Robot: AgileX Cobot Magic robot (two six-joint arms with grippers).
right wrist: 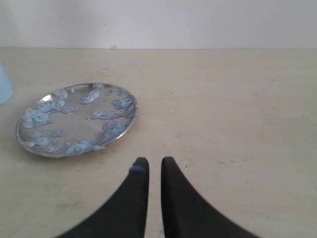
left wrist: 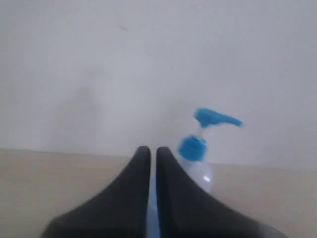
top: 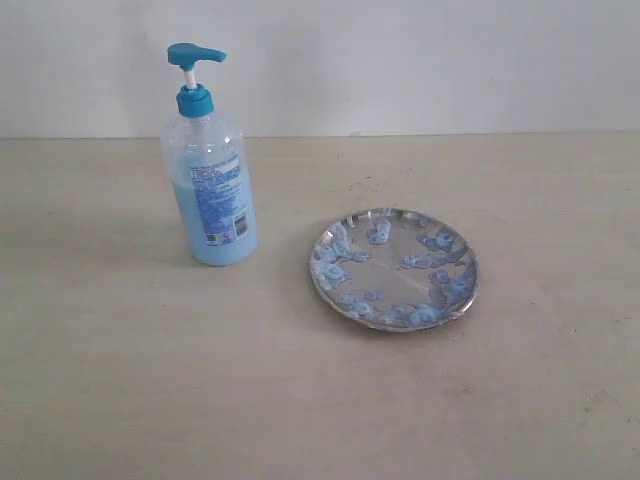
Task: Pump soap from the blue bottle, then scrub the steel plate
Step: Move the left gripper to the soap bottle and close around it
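Note:
The blue bottle (top: 210,200) stands upright on the table, left of the steel plate (top: 395,275). Light blue soap (top: 218,240) fills its lower half, and its pump head (top: 195,53) is up. Pale blue blobs (top: 440,285) dot the plate. Neither gripper shows in the exterior view. In the left wrist view my left gripper (left wrist: 153,149) is shut and empty, with the bottle (left wrist: 197,166) behind its fingers and apart from them. My right gripper (right wrist: 154,161) hovers shut over bare table, a short way from the plate (right wrist: 74,126). A small blue smear sits on one fingertip (right wrist: 139,168).
A pale wooden tabletop (top: 120,380) runs back to a white wall (top: 420,60). A sliver of the bottle (right wrist: 4,84) shows at the edge of the right wrist view.

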